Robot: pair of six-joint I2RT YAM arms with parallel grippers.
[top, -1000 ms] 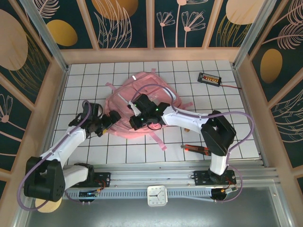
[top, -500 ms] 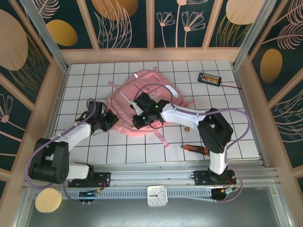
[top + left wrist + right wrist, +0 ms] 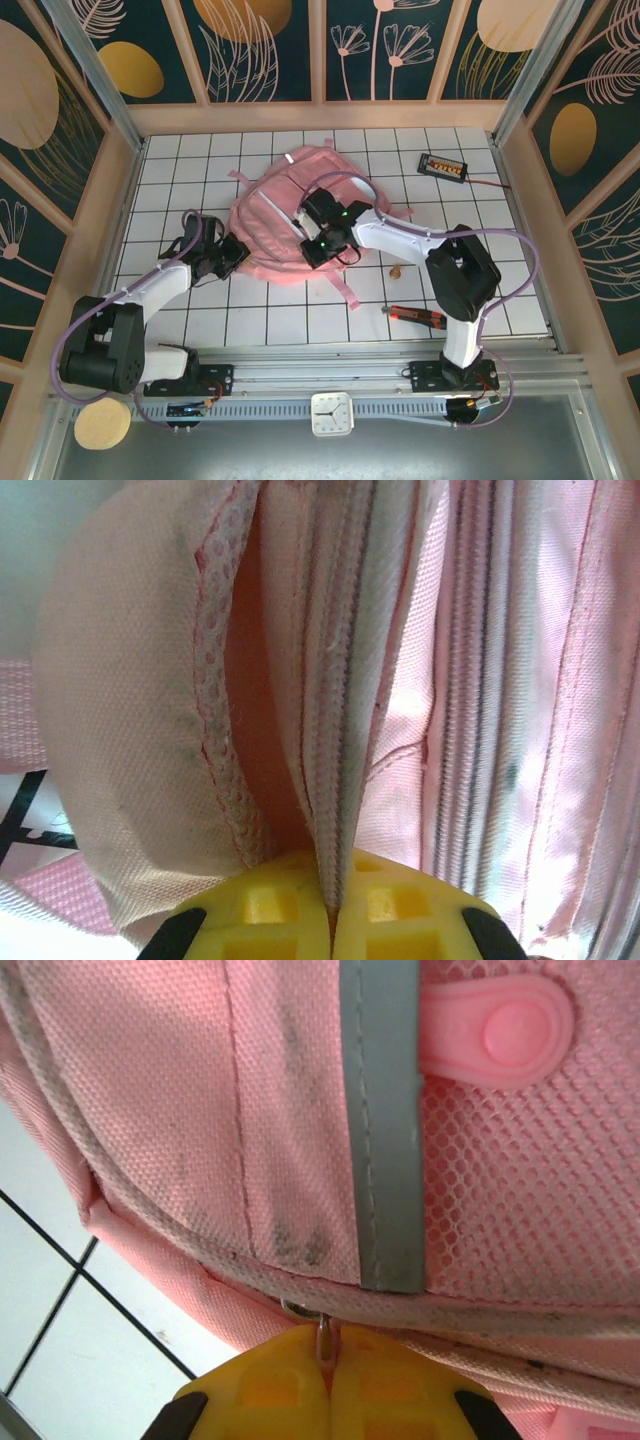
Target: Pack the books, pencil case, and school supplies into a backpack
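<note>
The pink backpack point(image 3: 280, 205) lies flat on the tiled table, left of centre. My left gripper point(image 3: 233, 256) is at its lower left edge. In the left wrist view this gripper point(image 3: 335, 912) is shut on a fold of the backpack's point(image 3: 520, 680) white zipper-trimmed fabric. My right gripper point(image 3: 322, 247) rests on the bag's lower right side. In the right wrist view it point(image 3: 327, 1352) is shut on the small metal zipper pull point(image 3: 322, 1332) just under the backpack's point(image 3: 200, 1110) seam. The books, pencil case and school supplies are out of view.
A black wired box with orange buttons point(image 3: 443, 166) lies at the back right. A red-and-black pen-like item point(image 3: 417, 316) and a small brown piece point(image 3: 396, 269) lie on the tiles to the right. Pink straps point(image 3: 338, 285) trail toward the front. Wooden walls point(image 3: 112, 200) ring the table.
My left gripper moved to the backpack's edge and shut on its fabric. My right gripper, holding the zipper pull, moved right and a little back along the bag.
</note>
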